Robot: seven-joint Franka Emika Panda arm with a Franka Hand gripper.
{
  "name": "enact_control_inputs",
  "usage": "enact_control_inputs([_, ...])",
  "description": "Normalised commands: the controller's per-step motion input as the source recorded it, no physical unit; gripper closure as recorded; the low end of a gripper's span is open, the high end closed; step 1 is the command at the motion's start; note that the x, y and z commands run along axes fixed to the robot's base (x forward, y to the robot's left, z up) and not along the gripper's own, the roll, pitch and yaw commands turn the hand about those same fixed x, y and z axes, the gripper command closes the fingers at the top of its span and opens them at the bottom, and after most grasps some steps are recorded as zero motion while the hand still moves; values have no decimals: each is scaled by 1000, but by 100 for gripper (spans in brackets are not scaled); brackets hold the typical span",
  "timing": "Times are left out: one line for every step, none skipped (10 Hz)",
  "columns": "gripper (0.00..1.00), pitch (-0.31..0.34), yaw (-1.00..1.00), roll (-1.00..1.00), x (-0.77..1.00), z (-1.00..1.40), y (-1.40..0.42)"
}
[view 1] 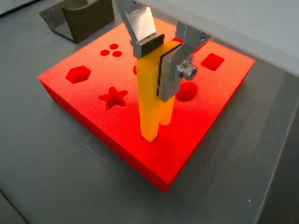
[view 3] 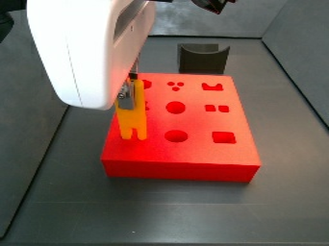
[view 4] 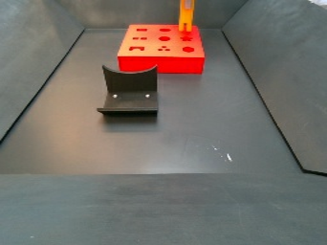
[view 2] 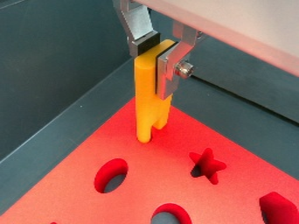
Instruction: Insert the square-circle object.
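My gripper [view 1: 158, 59] is shut on the square-circle object [view 1: 153, 101], a long orange-yellow bar, and holds it upright by its upper end. Both wrist views show the same grip, with the gripper [view 2: 158, 59] on the bar [view 2: 149, 96]. The bar's two-pronged lower end hangs just over the top of the red block [view 1: 128, 142], near one edge and at the mouths of its matching holes. In a side view the bar [view 3: 131, 120] stands at the block's [view 3: 180, 165] left edge, below the gripper [view 3: 130, 94]. From the far side view the bar [view 4: 186, 17] is over the block [view 4: 160, 65].
The block's top has shaped holes: a star [view 1: 114, 96], a hexagon [view 1: 79, 74], a round hole [view 1: 187, 90] and a square [view 1: 212, 61]. The dark fixture [view 4: 128, 91] [view 3: 201, 55] stands on the floor apart from the block. Sloping bin walls [view 4: 38, 86] surround the floor.
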Motion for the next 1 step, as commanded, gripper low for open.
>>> enact_control_inputs([100, 0, 0, 0, 0, 0, 0])
